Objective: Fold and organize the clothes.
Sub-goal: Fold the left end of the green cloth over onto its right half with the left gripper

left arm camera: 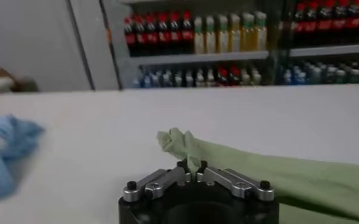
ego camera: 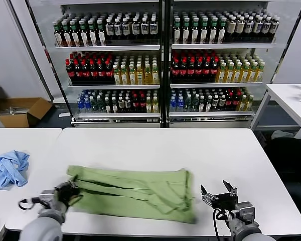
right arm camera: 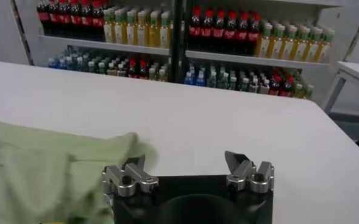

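The light green shirt (ego camera: 133, 192) lies folded into a long band across the near part of the white table (ego camera: 155, 145). No collar or print shows. My left gripper (ego camera: 70, 192) is at the band's left end, shut on a pinch of green cloth (left arm camera: 182, 146), which bunches up just beyond the jaws (left arm camera: 191, 172). My right gripper (ego camera: 218, 195) is open and empty, a little to the right of the shirt's right end. In the right wrist view (right arm camera: 185, 164) the green cloth (right arm camera: 45, 170) lies beside one finger.
A crumpled light blue garment (ego camera: 9, 168) lies on the adjoining table to the left, also in the left wrist view (left arm camera: 5, 152). Drink coolers (ego camera: 160, 60) stand behind. Another white table (ego camera: 291, 100) is at far right. Cardboard boxes (ego camera: 20, 110) sit on the floor.
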